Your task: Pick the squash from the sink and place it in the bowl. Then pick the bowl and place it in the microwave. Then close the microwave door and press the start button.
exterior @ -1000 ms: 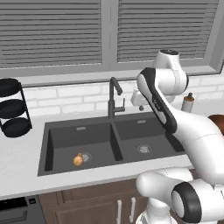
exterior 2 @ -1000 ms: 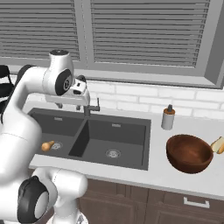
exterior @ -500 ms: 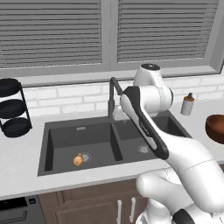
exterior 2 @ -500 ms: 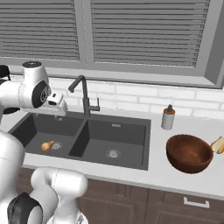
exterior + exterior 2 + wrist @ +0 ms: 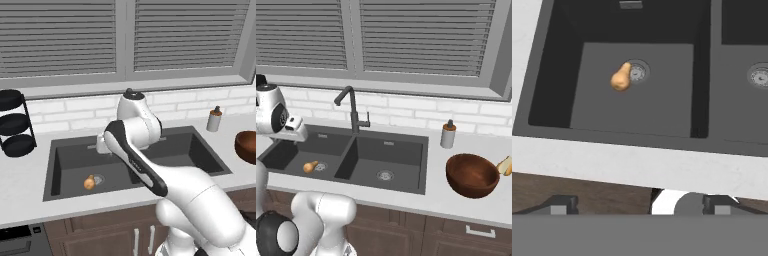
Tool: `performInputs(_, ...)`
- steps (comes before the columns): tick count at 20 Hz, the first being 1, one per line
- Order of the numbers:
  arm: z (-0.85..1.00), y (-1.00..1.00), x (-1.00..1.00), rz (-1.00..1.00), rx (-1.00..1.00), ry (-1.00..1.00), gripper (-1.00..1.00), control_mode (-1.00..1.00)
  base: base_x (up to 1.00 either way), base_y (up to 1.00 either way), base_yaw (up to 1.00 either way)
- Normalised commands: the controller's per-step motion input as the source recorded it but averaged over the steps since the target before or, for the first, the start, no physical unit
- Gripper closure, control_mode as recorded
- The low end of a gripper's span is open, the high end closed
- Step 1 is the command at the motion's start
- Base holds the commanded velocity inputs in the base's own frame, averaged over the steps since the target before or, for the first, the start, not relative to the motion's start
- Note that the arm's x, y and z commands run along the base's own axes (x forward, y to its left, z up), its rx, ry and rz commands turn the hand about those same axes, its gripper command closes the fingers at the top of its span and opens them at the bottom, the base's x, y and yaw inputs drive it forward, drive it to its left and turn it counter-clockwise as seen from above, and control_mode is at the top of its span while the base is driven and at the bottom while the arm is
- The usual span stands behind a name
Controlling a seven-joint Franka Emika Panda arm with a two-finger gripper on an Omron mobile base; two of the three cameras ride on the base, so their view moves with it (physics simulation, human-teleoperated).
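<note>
Now:
Fingers [image 5: 639,204]: spread, empty.
Squash [image 5: 621,78]: well ahead, left basin, by drain.
Advice: descend centred, straddle its narrower width.

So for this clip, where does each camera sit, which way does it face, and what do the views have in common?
Left base view: behind the arm to its left, looking forward and down at the sink; the white arm rises from lower right, and the rack stands left.
Right base view: behind to the right, same counter; the arm stands at left, the bowl right.
Hand view: on the hand, looking down into the left basin; finger tips wide apart, jaws open.
All three share the squash beside the left basin's drain.
</note>
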Motion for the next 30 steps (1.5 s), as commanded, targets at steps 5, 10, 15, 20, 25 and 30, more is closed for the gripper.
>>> performInputs(5, -0.32, 0.69, 0.25, 0.0, 0.0, 0.07, -1.0, -1.0, 0.0, 0.0, 0.0)
performInputs(10, -0.36, 0.57, 0.39, 0.0, -0.01, 0.12, -1.0, -1.0, 0.0, 0.0, 0.0)
performInputs(15, -0.42, 0.16, 0.41, 0.0, 0.0, 0.14, -1.0, -1.0, 0.0, 0.0, 0.0)
performInputs(20, -0.46, 0.0, 0.39, 0.0, -0.02, 0.09, -1.0, -1.0, 0.0, 0.0, 0.0)
performInputs(25, -0.38, 0.0, 0.24, 0.0, -0.06, 0.01, -1.0, -1.0, 0.0, 0.0, 0.0)
performInputs(30, -0.29, 0.07, 0.1, -0.08, -0.09, -0.01, -1.0, -1.0, 0.0, 0.0, 0.0)
